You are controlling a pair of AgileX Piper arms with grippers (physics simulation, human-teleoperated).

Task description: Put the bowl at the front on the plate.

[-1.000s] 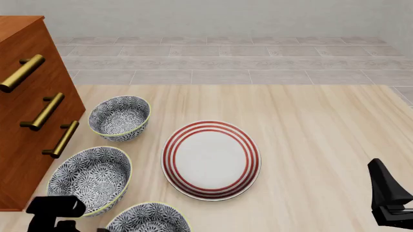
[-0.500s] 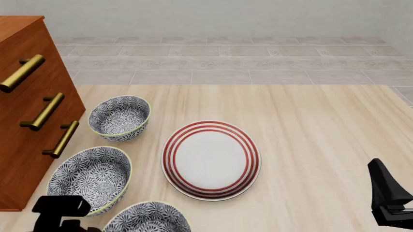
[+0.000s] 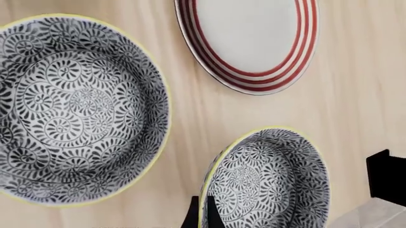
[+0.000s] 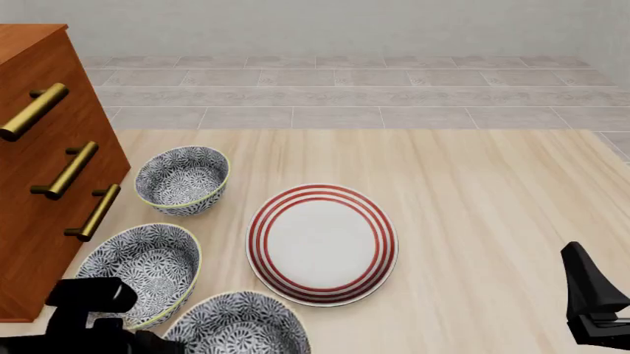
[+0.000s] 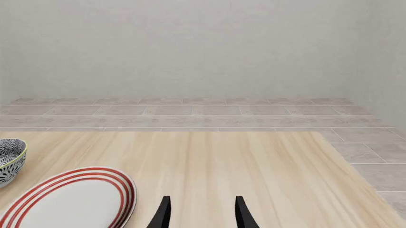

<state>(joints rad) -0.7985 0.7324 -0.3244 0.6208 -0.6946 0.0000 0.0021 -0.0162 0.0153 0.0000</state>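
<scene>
The bowl (image 4: 239, 327) at the front is white with a dense dark-blue flower pattern and a pale yellow rim. My left gripper (image 3: 201, 214) is shut on its near rim, one finger inside and one outside, and the bowl (image 3: 269, 183) looks raised off the table. In the front view both arms show, the left at the bottom left and the right at the right edge. The plate (image 4: 322, 243), white with red rings, lies to the bowl's far right; its edge (image 3: 254, 78) shows in the left wrist view. My right gripper (image 5: 201, 214) is open and empty, over bare table right of the plate (image 5: 66, 202).
Two look-alike bowls stand on the left: a middle one (image 4: 143, 269) close beside the held bowl and a back one (image 4: 182, 179). A wooden drawer cabinet (image 4: 40, 169) with brass handles fills the left edge. The right arm (image 4: 591, 299) sits at the front right.
The front bowl has come up off the table and shifted slightly right, towards the plate, held by my left gripper. The right arm has not moved.
</scene>
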